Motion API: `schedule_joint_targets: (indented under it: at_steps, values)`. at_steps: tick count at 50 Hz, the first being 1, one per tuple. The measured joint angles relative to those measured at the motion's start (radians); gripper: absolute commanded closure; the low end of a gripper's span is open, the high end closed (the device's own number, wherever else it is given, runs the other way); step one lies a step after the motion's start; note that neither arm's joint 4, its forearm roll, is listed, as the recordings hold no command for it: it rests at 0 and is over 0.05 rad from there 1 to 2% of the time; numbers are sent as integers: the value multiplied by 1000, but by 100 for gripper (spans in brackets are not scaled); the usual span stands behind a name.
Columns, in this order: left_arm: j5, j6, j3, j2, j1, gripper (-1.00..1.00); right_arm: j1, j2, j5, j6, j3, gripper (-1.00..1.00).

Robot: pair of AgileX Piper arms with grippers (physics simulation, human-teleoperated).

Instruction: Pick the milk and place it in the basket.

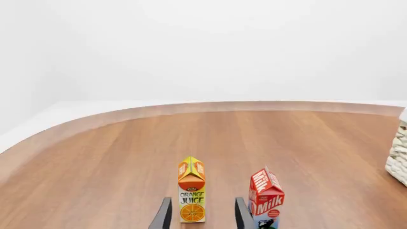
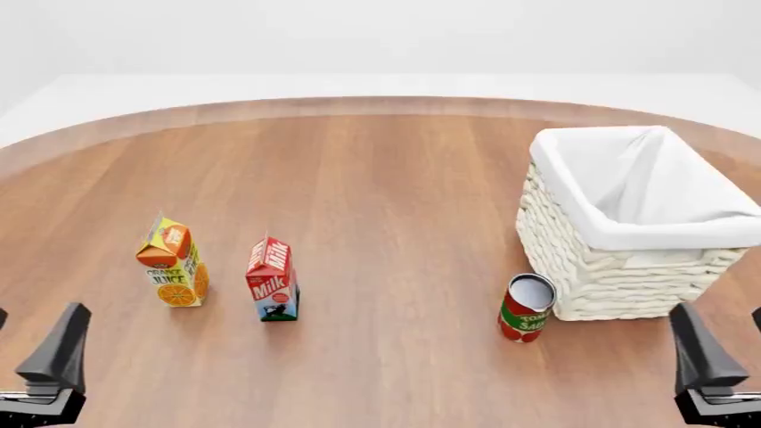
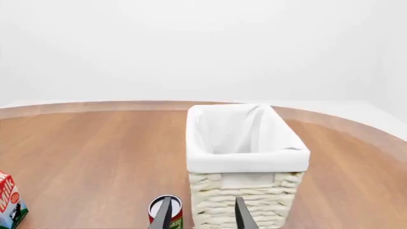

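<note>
The milk stands upright on the bench, left of centre, just right of the juice carton — the basket sits well apart at the right. Both pincers hang empty at the near edge, left pincer and right pincer parted.

A bare simulated test bench rather than any lived-in room: a round wooden table stands against a flat, featureless white backdrop with no walls, furniture or windows to be made out. On it stand only a few staged grocery props, well apart from one another: an orange juice carton, a milk carton, a tomato sauce can and a cloth-lined wicker basket. The even lighting and clean surfaces suggest a rendered lab setup, perhaps loosely kitchen-themed.
</note>
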Motion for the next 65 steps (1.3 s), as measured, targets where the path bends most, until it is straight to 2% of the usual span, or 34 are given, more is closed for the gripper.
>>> schedule_joint_targets:
  at_steps: [16, 34, 65]
  values:
    - [-1, 0, -2, 4, 0, -100, 27, 47, -28, 4, -6, -100]
    - [-1, 0, -3, 4, 0, -100, 124, 159, -96, 0, -17, -100]
    - [-1, 0, -3, 4, 0, -100, 345, 613, -476, 4, -45, -100]
